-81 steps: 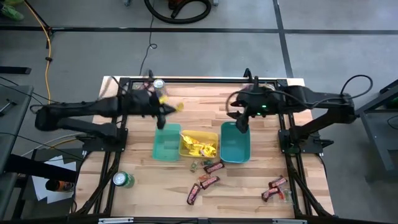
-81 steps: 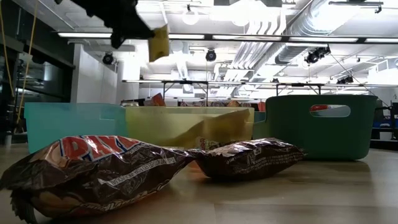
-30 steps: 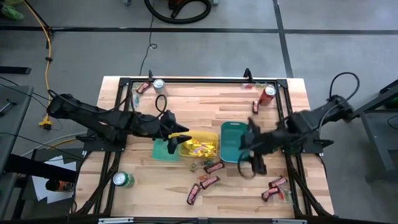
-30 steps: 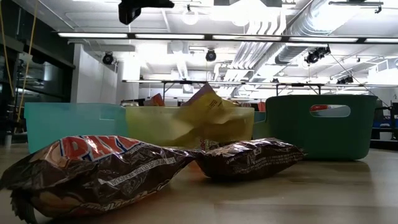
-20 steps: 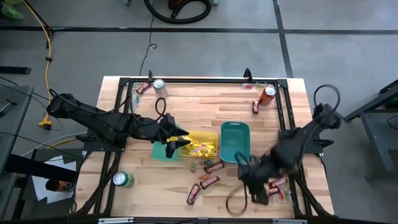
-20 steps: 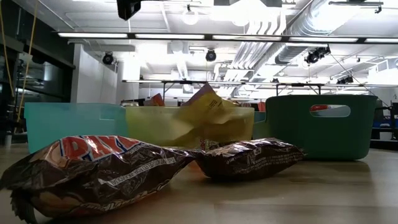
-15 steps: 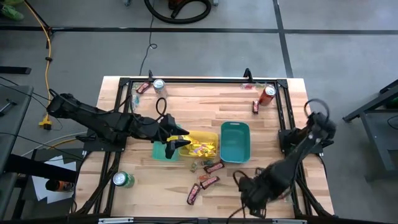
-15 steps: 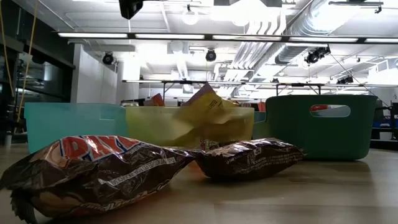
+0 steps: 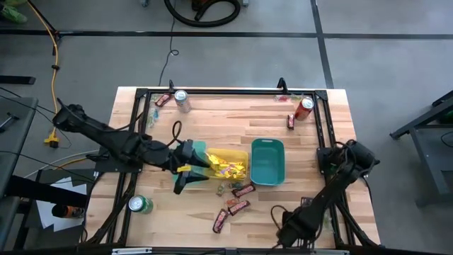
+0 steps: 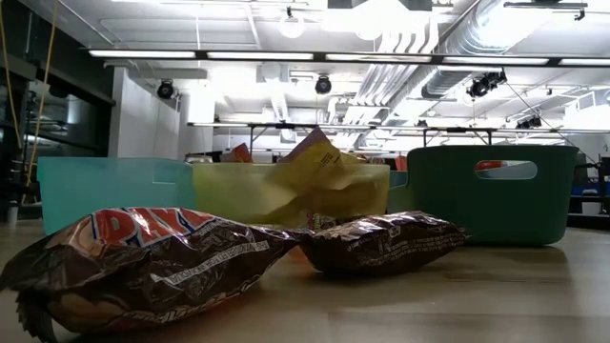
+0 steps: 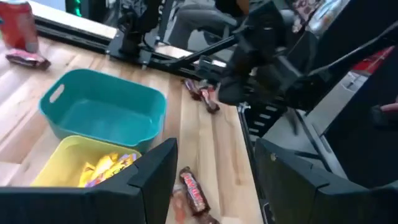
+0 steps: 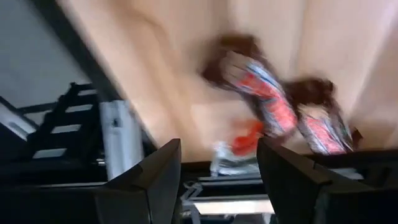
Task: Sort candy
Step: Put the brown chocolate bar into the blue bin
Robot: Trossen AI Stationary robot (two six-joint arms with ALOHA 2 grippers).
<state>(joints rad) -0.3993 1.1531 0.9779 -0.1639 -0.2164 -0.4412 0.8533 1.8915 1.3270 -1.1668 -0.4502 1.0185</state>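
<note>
Now, from above: the left gripper [image 9: 185, 172] hovers over the near edge of the teal bin [image 9: 201, 146], just beside the yellow bin [image 9: 243, 153], which is full of yellow packets [image 9: 226, 167]. The green bin [image 9: 267, 161] sits on the yellow one's other side. Brown bars [image 9: 238, 207] lie on the table [image 9: 233, 117] in front of the bins. The right gripper [image 9: 292, 228] is low at the table's front right edge. Three cans stand out wide: silver [image 9: 182, 100], red [image 9: 305, 108], green [image 9: 139, 205].

Low view: two brown bars up close, big one [image 10: 143, 262] and smaller one [image 10: 381, 243], bins lined up behind them, a yellow packet [image 10: 315, 157] poking above the yellow bin's rim.

Left wrist: both fingers [image 11: 158, 180] stand well apart, nothing between them. Beyond them, the green bin, the yellow bin with sweets, and a bar [image 11: 194, 190] on the wood.

Right wrist: blurred, but the fingers [image 12: 155, 180] are parted and empty, with two brown-and-red bars [image 12: 258, 93] on the table ahead.
</note>
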